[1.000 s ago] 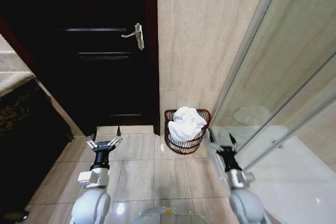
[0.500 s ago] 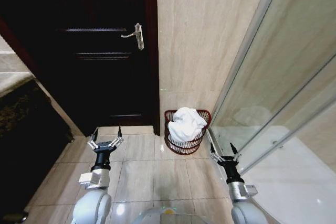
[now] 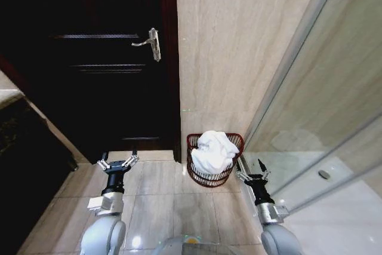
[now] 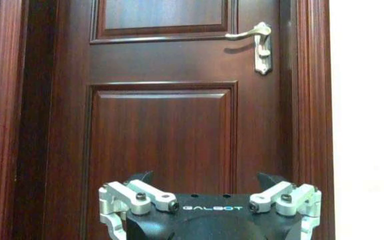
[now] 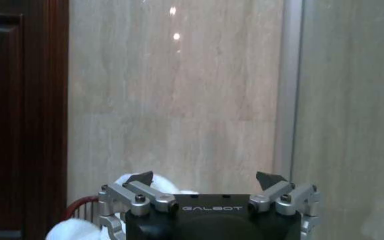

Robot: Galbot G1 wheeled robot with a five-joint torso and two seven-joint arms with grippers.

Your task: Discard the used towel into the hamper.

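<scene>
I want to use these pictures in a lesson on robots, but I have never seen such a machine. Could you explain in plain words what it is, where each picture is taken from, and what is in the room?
This is a wheeled robot with two arms, each ending in a gripper. The wide picture comes from a camera on its head, looking down at a tiled bathroom floor. The left gripper is open and empty, facing a dark wooden door with a metal handle. The right gripper is also open and empty, beside a glass shower screen. Between them, against the wall, stands the hamper, a reddish-brown basket, with a white towel heaped in it. The other two pictures come from cameras on each wrist: the left sees the door, the right sees the wall and the hamper's edge.
</scene>
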